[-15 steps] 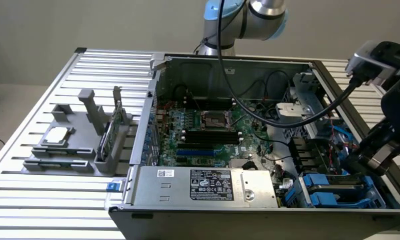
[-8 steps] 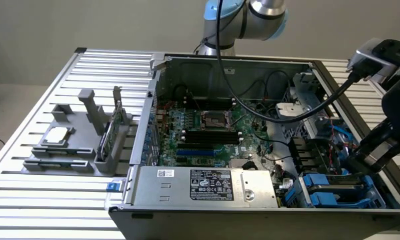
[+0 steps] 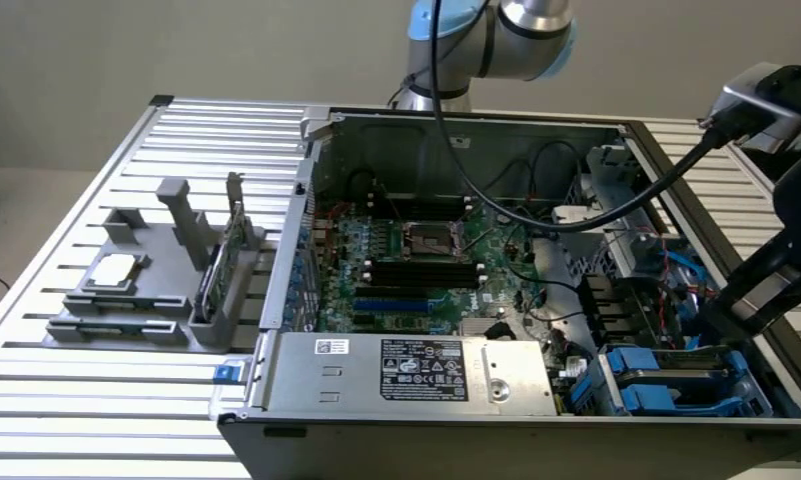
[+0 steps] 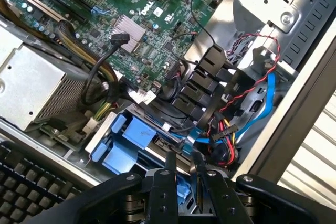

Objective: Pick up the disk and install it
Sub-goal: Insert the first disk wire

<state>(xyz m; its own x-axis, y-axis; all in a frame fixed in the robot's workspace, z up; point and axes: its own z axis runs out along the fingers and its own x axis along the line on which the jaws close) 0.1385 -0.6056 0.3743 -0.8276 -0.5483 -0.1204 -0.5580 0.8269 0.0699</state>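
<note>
Gripper [image 4: 184,162] is clamping narrow on a blue-railed edge between its fingers. I'm reading that as the disk [image 4: 182,190], though little of it is showing. It's hanging just above the blue drive cage [image 3: 670,378] in the case corner and isn't seated in it. Pick-up is looking done; seating it in the cage is what's remaining. Small chip [image 3: 113,270] and green card [image 3: 221,262] are sitting in the grey holder [image 3: 120,325], well apart from the cage.
</note>
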